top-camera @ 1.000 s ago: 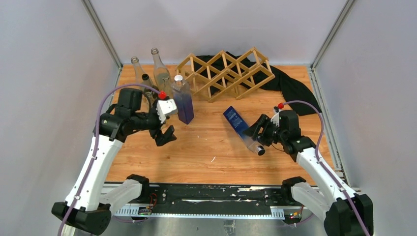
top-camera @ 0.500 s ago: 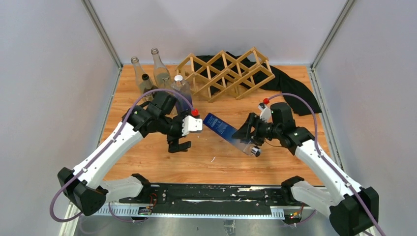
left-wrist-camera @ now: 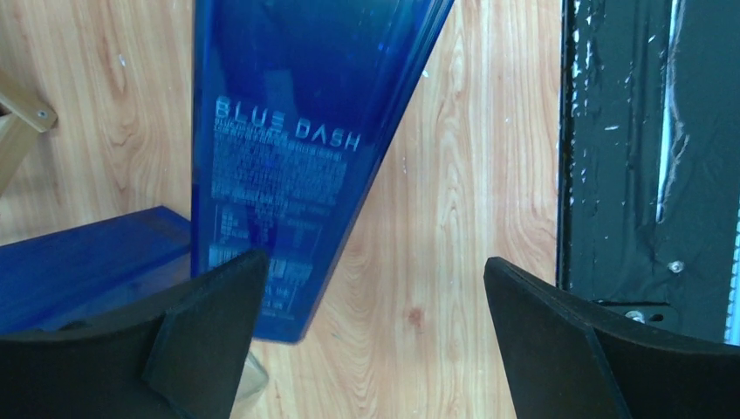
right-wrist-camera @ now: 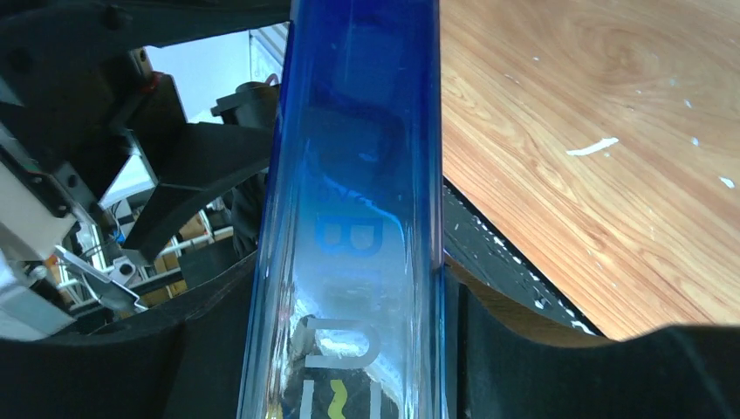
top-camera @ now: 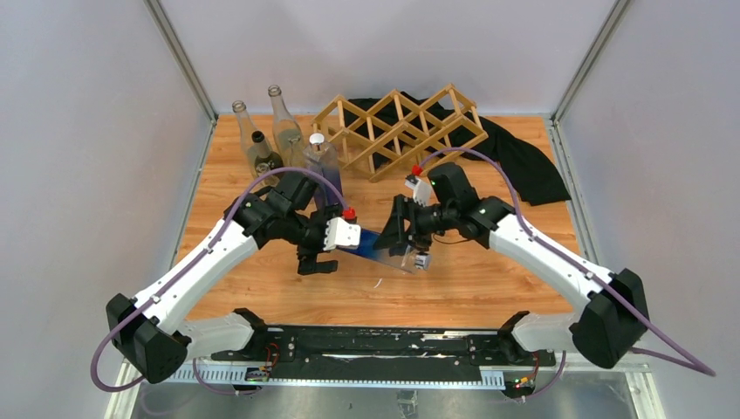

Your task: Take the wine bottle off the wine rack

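Note:
The wine bottle (top-camera: 377,243) is blue, square-sided glass, held tilted above the table's middle, clear of the wooden lattice wine rack (top-camera: 397,131) at the back. My right gripper (top-camera: 405,236) is shut on it; in the right wrist view the bottle (right-wrist-camera: 358,218) fills the space between both fingers of that gripper (right-wrist-camera: 349,349). My left gripper (top-camera: 318,261) is open at the bottle's other end. In the left wrist view the bottle (left-wrist-camera: 288,131) hangs just beyond the left gripper (left-wrist-camera: 375,262), its end by the left finger (left-wrist-camera: 209,314).
Several glass bottles (top-camera: 262,140) and another blue square bottle (top-camera: 321,163) stand at the back left. A black cloth (top-camera: 524,161) lies behind and right of the rack. The black base rail (top-camera: 375,345) runs along the near edge.
My right arm carried the bottle left toward the table's middle. My left arm swung right from the standing bottles to the bottle's end, still open.

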Robot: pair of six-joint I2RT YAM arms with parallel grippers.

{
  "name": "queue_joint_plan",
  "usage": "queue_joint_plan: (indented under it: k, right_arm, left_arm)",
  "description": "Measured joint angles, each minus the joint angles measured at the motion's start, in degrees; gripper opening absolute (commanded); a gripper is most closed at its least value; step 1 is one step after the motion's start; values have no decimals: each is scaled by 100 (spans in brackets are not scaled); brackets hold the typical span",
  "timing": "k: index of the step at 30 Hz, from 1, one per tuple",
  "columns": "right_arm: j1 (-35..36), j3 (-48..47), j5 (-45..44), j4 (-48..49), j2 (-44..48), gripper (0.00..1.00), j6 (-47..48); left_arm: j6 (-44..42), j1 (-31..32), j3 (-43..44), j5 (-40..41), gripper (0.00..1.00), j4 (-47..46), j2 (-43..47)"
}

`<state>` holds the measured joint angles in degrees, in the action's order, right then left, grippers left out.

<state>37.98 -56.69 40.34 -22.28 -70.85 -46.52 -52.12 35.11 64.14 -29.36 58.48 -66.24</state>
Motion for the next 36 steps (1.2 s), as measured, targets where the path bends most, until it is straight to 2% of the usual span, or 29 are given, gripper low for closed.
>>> queue_joint_plan:
  k: [10,17,19,21,22,24,25,27,29,31,36]
  right_arm:
    - [498,-872,122,-133,-1141,0,-37]
    - [837,-1143,533,44,-1390,0,-35]
    - [879,-1189,590,98,-1390,0,-35]
    - [894,-1213,649,149,-1392,0,-31]
    - [894,-1228,660,160,-1392,3,-24]
    - [890,-1244,654,173,-1392,18,-15]
    - [887,-1261,645,166,-1394,30,-7]
    - [863,-1314,675,109,-1405,62,-26]
    - [868,-1335,680,105,-1405,78,-13]
    - [868,-1399,752,103,-1405,86,79]
    - [756,-1526,767,140,-1213,90,295]
  left_arm:
    - [-254,-4,-199,74,96,2,170]
    - [-317,15,-380,101,96,-181,190]
    - [-317,31,-433,109,93,-190,210]
    - [-317,33,-479,114,84,-227,227]
    - [-319,33,-496,120,77,-240,236]
    - [-302,35,-527,109,59,-212,267]
    - [-286,37,-546,96,50,-179,291]
    - [-343,55,-566,136,36,-205,391]
    - [-315,61,-566,138,23,-199,450]
    - [-221,61,-568,122,0,-205,525]
    - [201,61,-577,-17,0,-192,649]
